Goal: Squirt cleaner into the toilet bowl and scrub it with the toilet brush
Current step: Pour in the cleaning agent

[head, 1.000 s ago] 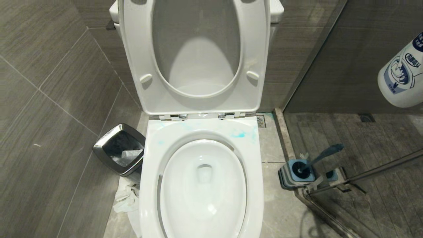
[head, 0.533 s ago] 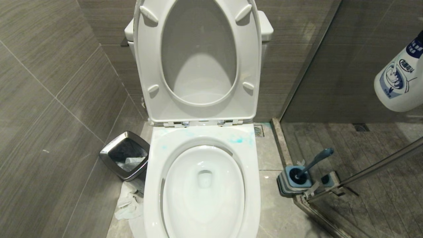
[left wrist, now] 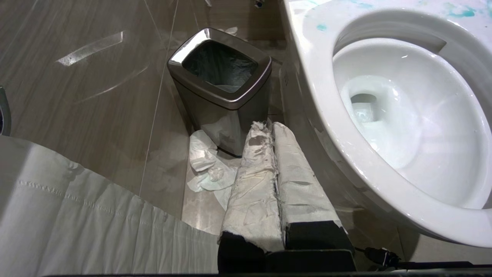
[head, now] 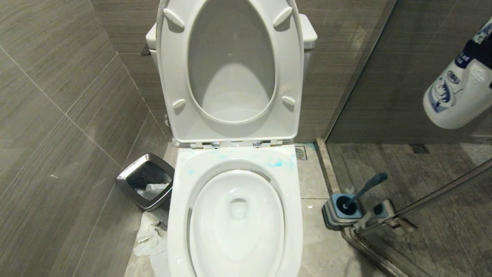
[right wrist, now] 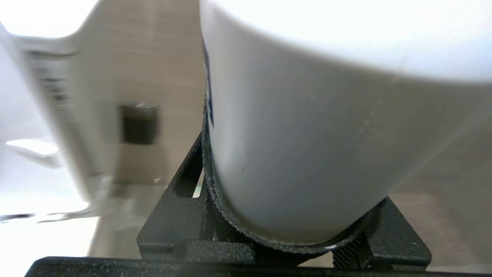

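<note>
The white toilet bowl (head: 236, 219) lies open in the middle of the head view, with light blue smears on the back of its rim (head: 275, 162). The cleaner (head: 455, 96), a white bottle with a blue-and-white label, hangs tilted at the right edge, high above the floor. My right gripper (head: 480, 48) is shut on it. In the right wrist view the bottle's body (right wrist: 307, 115) sits in the black curved jaws of the right gripper (right wrist: 286, 246). The toilet brush (head: 365, 186) stands in its blue-and-grey holder (head: 342, 209) on the floor, right of the toilet. My left gripper (left wrist: 268, 129), with paper-wrapped fingers, is shut and low beside the bowl.
A steel-rimmed bin (head: 146, 181) stands left of the toilet with crumpled tissue (head: 148, 234) at its foot. The seat and lid (head: 230, 69) are raised against the tank. A glass partition with a metal rail (head: 423, 200) closes off the right side. A floor drain (head: 300, 152) lies behind the bowl.
The camera shifted early in the second, sliding the whole scene, then held still. The bottle has swung left and tilted further in the right gripper. The left arm has not moved.
</note>
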`<state>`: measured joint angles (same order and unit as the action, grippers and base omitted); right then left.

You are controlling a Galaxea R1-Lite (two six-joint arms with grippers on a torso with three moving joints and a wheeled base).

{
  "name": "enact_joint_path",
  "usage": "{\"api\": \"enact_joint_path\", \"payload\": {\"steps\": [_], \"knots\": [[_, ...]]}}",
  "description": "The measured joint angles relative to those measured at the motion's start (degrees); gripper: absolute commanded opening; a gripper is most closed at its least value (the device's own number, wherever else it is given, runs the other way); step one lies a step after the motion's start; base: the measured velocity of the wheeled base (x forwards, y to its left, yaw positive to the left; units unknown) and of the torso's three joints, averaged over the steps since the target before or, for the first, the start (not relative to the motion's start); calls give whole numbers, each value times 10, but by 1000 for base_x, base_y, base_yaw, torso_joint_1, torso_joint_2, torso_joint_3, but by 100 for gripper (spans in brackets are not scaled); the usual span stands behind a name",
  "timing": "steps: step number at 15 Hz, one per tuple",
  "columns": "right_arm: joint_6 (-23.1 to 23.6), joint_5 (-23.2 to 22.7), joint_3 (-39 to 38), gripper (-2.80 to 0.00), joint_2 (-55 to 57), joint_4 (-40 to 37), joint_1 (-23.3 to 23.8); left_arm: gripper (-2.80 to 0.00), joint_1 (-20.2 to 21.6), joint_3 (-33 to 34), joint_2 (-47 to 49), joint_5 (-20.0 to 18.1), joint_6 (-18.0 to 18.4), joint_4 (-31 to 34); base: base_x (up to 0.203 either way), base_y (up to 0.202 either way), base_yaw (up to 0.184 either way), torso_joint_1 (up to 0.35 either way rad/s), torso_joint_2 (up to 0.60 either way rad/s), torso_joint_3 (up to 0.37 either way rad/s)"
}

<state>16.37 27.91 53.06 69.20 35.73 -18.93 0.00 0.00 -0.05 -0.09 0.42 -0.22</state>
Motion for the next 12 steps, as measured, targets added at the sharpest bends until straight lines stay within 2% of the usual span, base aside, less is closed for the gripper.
{"api": "enact_joint_path", "payload": {"steps": [5, 9, 12], "knots": [[23, 133, 4, -280, 64, 9, -176, -280, 0, 0, 0, 0, 0, 0, 0, 0, 0, 0, 0, 0], [63, 171, 11, -280, 122, 10, -259, -280, 0, 0, 0, 0, 0, 0, 0, 0, 0, 0, 0, 0], [84, 215, 29, -280, 162, 9, -299, -280, 0, 0, 0, 0, 0, 0, 0, 0, 0, 0, 0, 0]]}}
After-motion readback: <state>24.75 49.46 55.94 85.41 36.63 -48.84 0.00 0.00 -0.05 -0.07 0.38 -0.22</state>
